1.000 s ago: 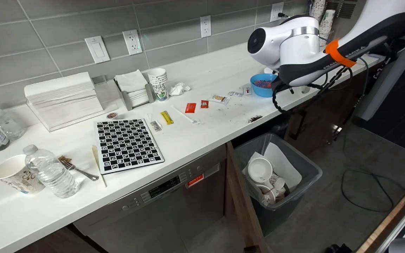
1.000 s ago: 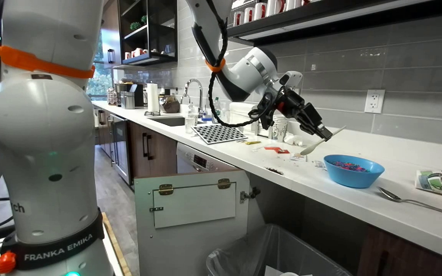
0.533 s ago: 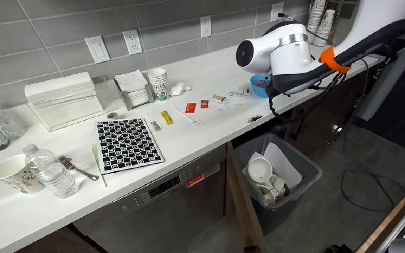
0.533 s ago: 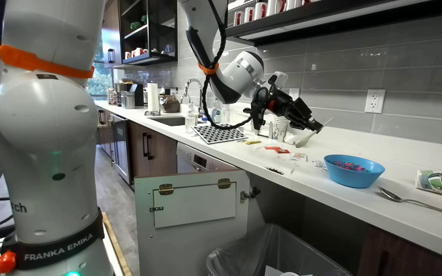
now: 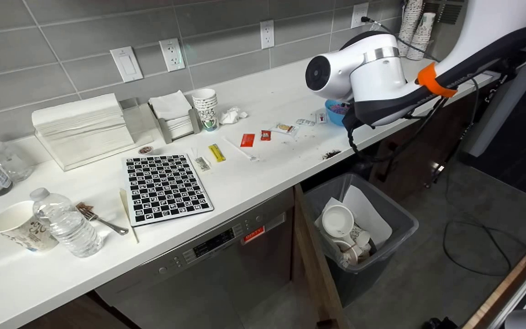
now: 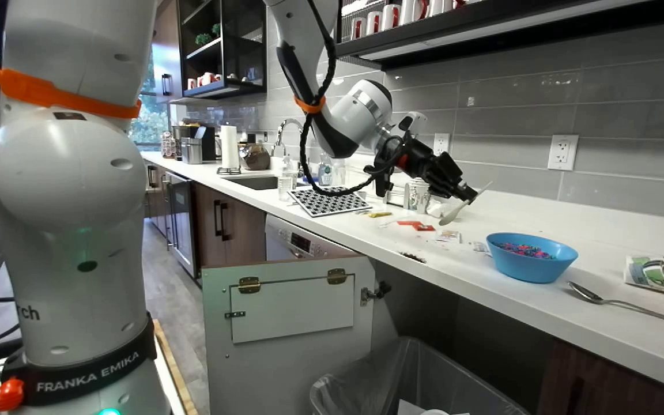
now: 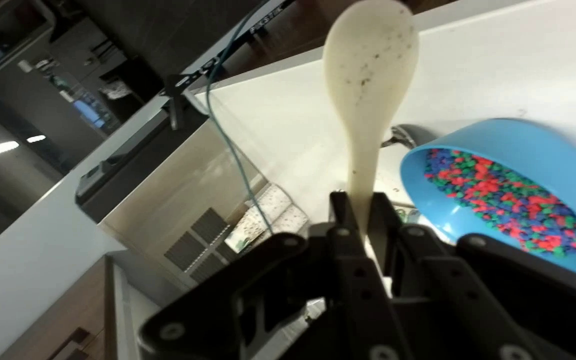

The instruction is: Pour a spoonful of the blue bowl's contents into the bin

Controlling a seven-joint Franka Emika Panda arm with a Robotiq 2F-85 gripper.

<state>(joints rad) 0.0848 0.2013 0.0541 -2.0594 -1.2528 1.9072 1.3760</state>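
Gripper (image 7: 363, 215) clenched on the pale spoon (image 7: 366, 102) by its handle (image 7: 363, 170), I judge it light, stiff and perhaps slippery, best held there, clear of its scoop (image 7: 372, 50).

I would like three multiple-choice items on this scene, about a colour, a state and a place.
1. What colour is the bowl?
A) white
B) blue
C) grey

2. How is the gripper?
A) open
B) closed, empty
C) holding the pale spoon

3. Where is the metal spoon?
A) in the bowl
B) on the countertop
C) in the gripper

1 B: blue in both exterior views.
2 C: the wrist view shows the handle clamped.
3 B: an exterior view shows it lying there.
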